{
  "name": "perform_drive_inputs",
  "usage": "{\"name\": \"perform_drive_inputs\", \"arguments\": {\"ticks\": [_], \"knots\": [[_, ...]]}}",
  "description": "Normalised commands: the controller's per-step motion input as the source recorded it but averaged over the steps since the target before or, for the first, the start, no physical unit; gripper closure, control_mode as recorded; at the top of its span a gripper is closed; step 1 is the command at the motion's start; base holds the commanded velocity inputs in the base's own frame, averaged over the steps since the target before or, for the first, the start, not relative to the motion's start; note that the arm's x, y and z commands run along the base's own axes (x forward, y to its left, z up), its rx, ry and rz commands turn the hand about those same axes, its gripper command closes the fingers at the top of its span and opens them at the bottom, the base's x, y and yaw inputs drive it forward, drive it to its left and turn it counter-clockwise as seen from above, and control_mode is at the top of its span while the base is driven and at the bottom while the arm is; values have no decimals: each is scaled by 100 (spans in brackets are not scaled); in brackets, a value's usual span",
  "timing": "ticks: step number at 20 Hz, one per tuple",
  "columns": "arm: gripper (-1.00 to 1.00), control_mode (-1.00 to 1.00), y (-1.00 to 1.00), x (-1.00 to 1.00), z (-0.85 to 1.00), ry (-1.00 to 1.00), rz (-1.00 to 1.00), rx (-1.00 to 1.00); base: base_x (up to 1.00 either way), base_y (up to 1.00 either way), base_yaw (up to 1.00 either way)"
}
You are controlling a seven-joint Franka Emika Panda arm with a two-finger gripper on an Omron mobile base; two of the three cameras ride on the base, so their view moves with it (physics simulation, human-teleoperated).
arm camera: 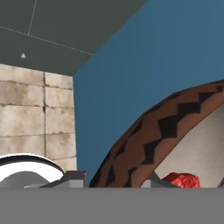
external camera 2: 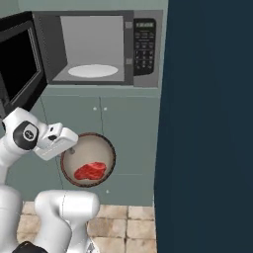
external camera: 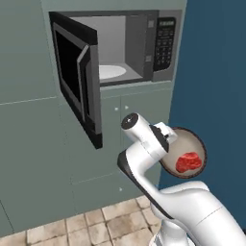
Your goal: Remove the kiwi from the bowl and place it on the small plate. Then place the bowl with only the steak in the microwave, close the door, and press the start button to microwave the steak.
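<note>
While gripper (external camera 2: 74,148) seemingly pinches bowl (external camera: 196,144) rim, bowl tilted steeply; steak (external camera: 188,162) could slide out below.

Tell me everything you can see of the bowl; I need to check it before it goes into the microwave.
The bowl is round and shallow, dark brown outside with a darker zigzag pattern, tan-grey inside. It is held up in the air, tilted steeply so its inside faces the cameras, below the open microwave and in front of the grey-green cabinet doors. The end effector grips its rim. Only the red steak lies in it, low against the wall.
</note>
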Motion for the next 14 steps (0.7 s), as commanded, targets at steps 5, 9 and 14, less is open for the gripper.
{"name": "perform_drive_inputs", "arguments": {"ticks": [5, 9, 14], "knots": [[100, 100, 0, 0, 0, 0, 0, 0, 51, -2, 22], [100, 100, 0, 0, 0, 0, 0, 0, 42, -3, 17], [100, 100, 0, 0, 0, 0, 0, 0, 12, -30, 8]]}}
